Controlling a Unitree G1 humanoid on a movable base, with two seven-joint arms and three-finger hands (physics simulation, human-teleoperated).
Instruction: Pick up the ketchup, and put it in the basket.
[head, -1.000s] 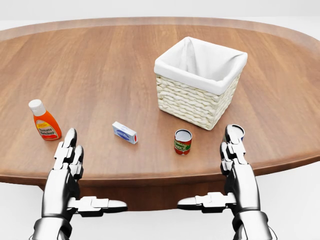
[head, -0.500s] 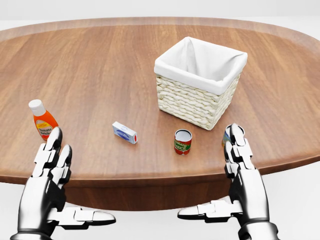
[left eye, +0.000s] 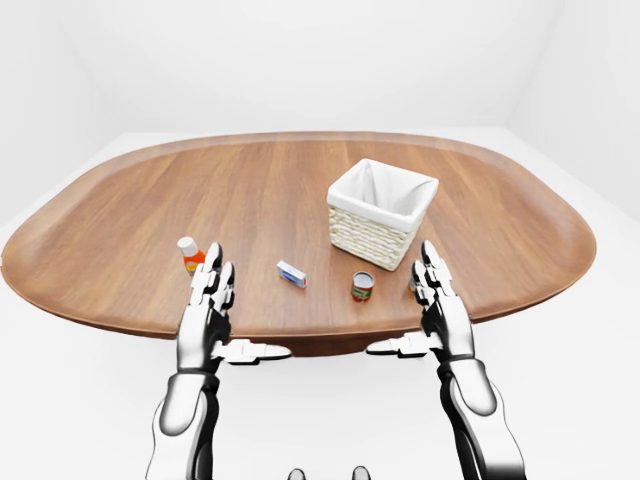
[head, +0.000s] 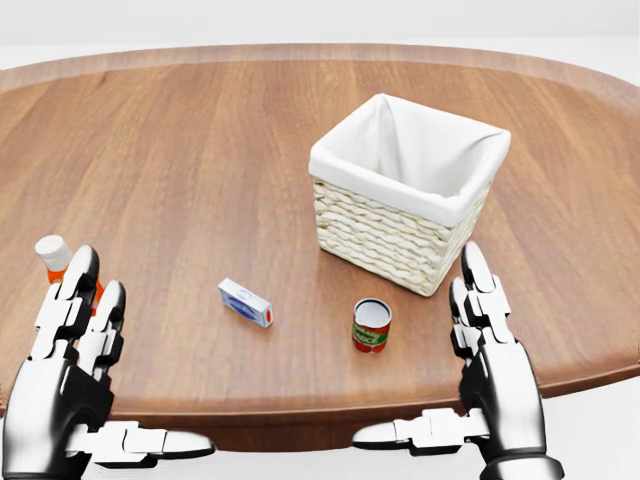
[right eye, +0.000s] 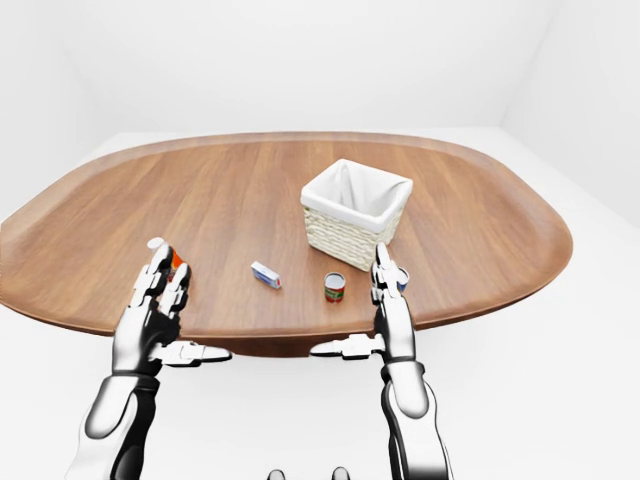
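The ketchup bottle (left eye: 189, 254), orange with a white cap, stands upright near the table's lower left edge; in the head view only its cap (head: 51, 252) shows above my left hand. My left hand (head: 78, 345) is open, fingers up, right in front of the bottle and empty. The wicker basket (head: 385, 228) with a white liner stands at centre right, empty. My right hand (head: 486, 345) is open and empty below the basket's right corner.
A small white and blue box (head: 246, 303) lies left of a red-labelled can (head: 371, 326), both below the basket. Another small can (right eye: 401, 279) is partly hidden behind my right hand. The oval wooden table (left eye: 250, 190) has its edge just beneath my hands.
The view has shifted: things sit lower and closer in the head view. My left hand has moved left and up over the ketchup, hiding most of it. The right hand is at about the same height in the view.
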